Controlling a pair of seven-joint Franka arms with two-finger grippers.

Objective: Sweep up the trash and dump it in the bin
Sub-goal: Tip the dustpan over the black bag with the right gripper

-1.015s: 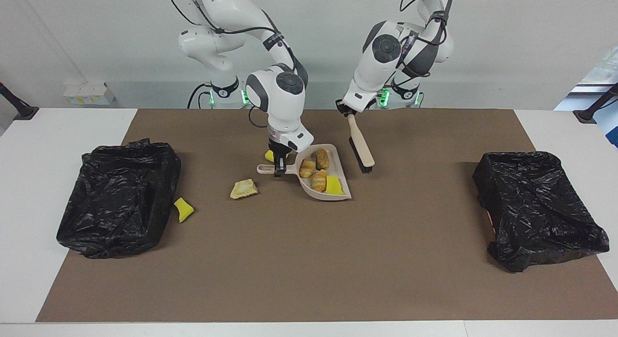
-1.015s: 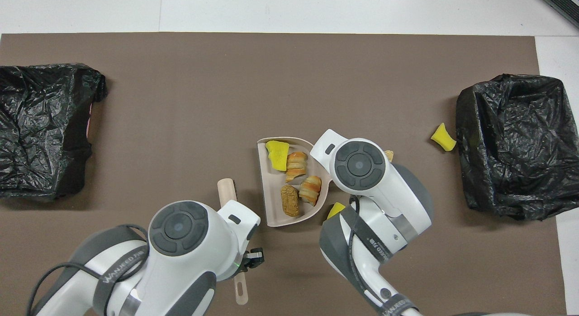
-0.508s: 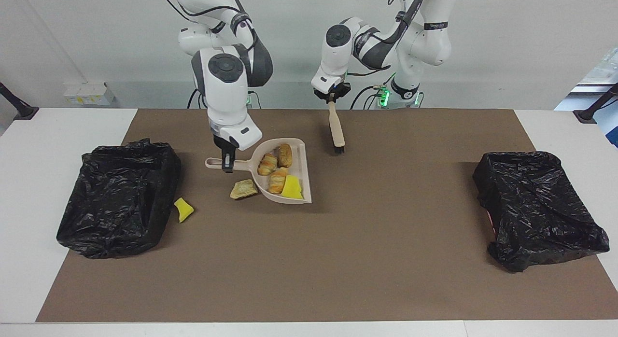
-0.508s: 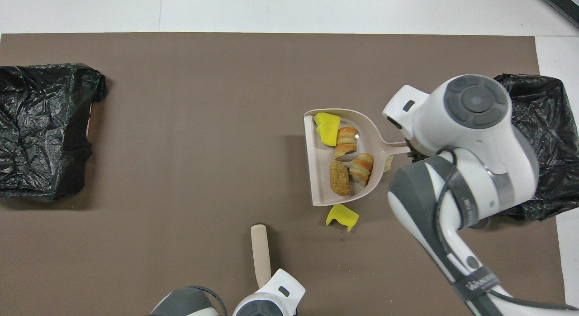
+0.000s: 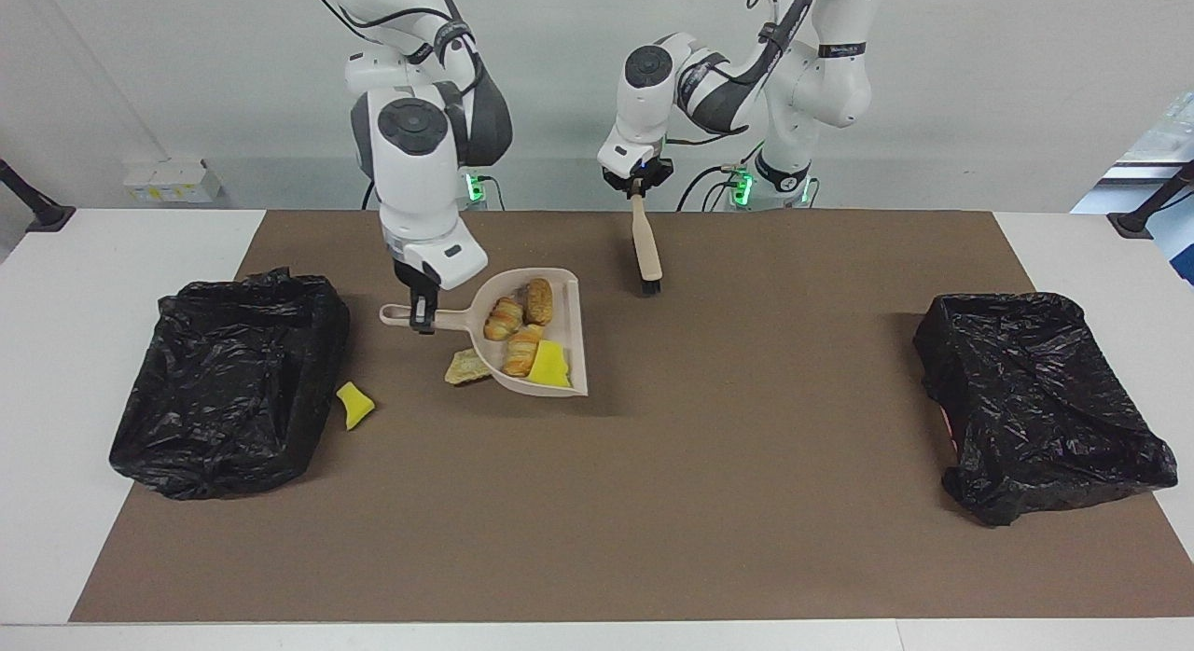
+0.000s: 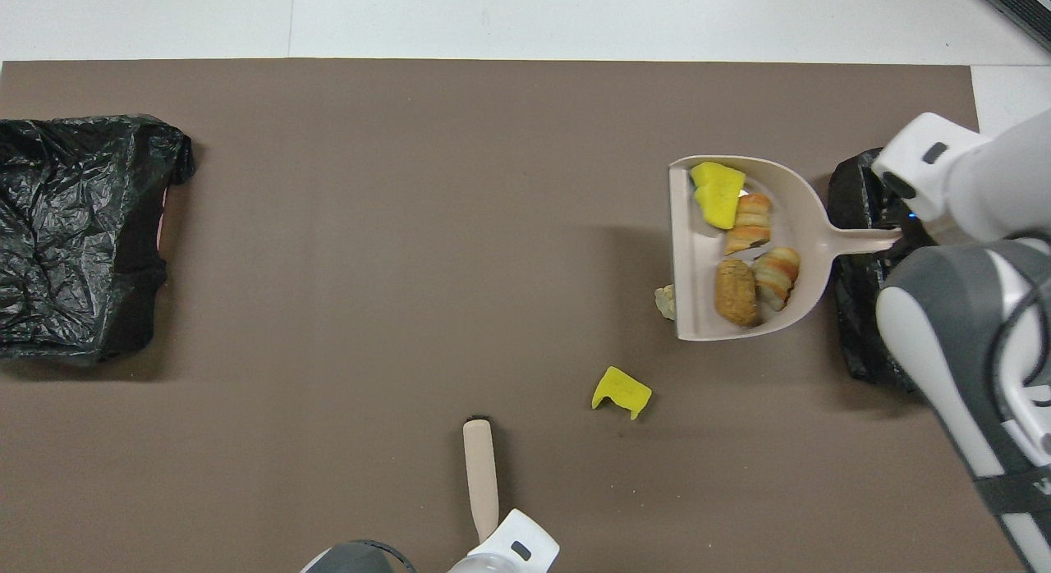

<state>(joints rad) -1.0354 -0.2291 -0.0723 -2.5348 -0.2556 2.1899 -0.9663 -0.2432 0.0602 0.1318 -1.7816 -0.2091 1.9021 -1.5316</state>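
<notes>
My right gripper (image 5: 420,317) is shut on the handle of the beige dustpan (image 5: 578,353) and holds it raised over the mat, beside the bin (image 5: 229,380) at the right arm's end. The pan (image 6: 788,220) holds three brown bread lumps (image 6: 735,292) and a yellow sponge (image 6: 717,194). A tan lump (image 5: 464,367) lies on the mat below the pan's edge. One yellow sponge (image 5: 354,404) lies against that bin. Another sponge (image 6: 621,391) lies on the mat nearer the robots. My left gripper (image 5: 637,189) is shut on the brush (image 5: 645,250), which hangs bristles down above the mat.
A second black-bagged bin (image 5: 1035,399) stands at the left arm's end of the table. In the overhead view the right arm covers most of the bin (image 6: 858,343) at its own end. The brush (image 6: 480,474) shows near the robots' edge.
My right gripper lifted the loaded dustpan and carried it toward the right arm's end bin. My left gripper lowered the brush and drew it back toward the robots.
</notes>
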